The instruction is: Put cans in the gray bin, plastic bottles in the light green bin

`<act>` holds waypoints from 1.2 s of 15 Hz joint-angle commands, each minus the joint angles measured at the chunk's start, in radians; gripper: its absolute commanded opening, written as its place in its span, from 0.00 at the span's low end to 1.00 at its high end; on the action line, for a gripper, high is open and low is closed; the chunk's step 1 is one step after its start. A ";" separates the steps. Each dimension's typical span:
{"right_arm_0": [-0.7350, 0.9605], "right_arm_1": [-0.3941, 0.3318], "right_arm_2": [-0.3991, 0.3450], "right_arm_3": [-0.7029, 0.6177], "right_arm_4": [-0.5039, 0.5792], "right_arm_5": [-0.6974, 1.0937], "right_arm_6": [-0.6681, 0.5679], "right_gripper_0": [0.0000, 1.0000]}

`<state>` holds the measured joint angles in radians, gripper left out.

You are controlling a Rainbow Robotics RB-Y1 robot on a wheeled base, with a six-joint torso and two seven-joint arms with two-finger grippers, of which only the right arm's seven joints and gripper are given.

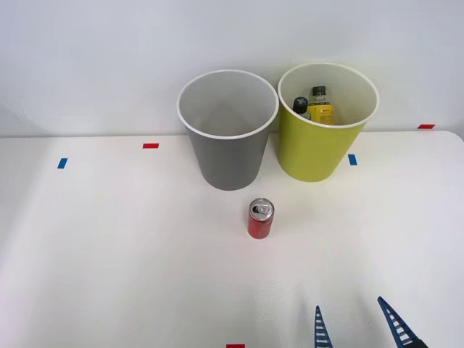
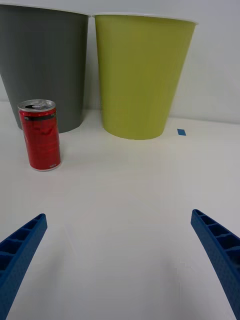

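A small red can (image 1: 260, 219) (image 2: 40, 135) with a silver top stands upright on the white table, just in front of the gray bin (image 1: 228, 138) (image 2: 45, 65). To the right of it stands the light green bin (image 1: 322, 134) (image 2: 140, 75), and two plastic bottles (image 1: 314, 106) rest inside it, one black-capped with a yellow label. My right gripper (image 1: 355, 319) (image 2: 120, 260) is open near the table's front edge, to the right of the can and nearer to me, holding nothing.
Small red (image 1: 150, 146) and blue (image 1: 62, 163) tape marks dot the white table (image 1: 109, 254). A blue mark (image 1: 352, 159) lies beside the green bin. A pale wall rises right behind the bins.
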<state>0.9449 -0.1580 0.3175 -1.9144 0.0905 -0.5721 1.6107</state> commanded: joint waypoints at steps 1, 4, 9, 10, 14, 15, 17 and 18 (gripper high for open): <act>0.000 0.000 0.000 0.000 0.000 0.000 0.000 1.00; 0.000 0.000 0.000 0.000 0.000 0.000 0.000 1.00; 0.000 0.000 0.000 0.000 0.000 0.000 0.000 1.00; 0.000 0.000 0.000 0.000 0.000 0.000 0.000 1.00; 0.000 0.000 0.000 0.000 0.000 0.000 0.000 1.00; 0.000 0.000 0.000 0.000 0.000 0.000 0.000 1.00; 0.000 0.000 0.000 0.000 0.000 0.000 0.000 1.00; 0.000 0.000 0.000 0.000 0.000 0.000 0.000 1.00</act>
<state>0.9449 -0.1580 0.3175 -1.9144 0.0905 -0.5721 1.6107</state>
